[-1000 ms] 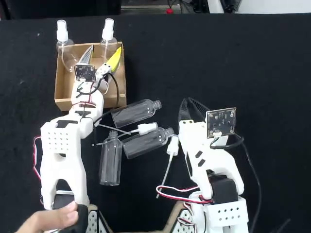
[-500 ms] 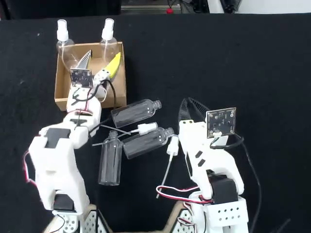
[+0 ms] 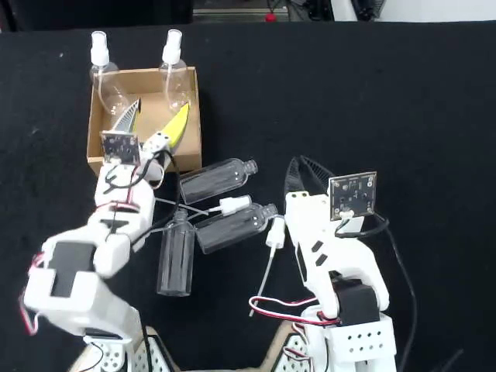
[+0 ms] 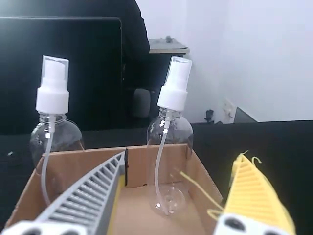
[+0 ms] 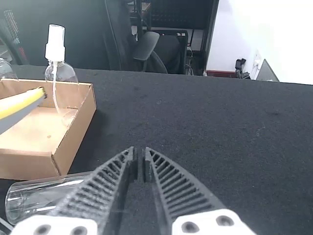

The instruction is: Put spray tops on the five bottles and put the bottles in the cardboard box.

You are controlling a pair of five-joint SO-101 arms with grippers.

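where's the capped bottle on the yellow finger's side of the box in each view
High view: the bottle stands in the cardboard box's far corner, beyond the yellow finger.
Left wrist view: the bottle stands against the box's back wall, on the yellow finger's side.
Right wrist view: the bottle stands in the box, beyond the yellow finger's tip.
Shared landmark: the yellow finger.

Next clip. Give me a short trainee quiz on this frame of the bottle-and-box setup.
1. How many clear plastic bottles with white spray tops stand in the brown cardboard box?
2. True or false: the right gripper is wide open.
3. The three uncapped clear bottles are: A) inside the box, B) lying on the black table between the arms, C) upright beside the box.
Key: 1) two; 2) false; 3) B.
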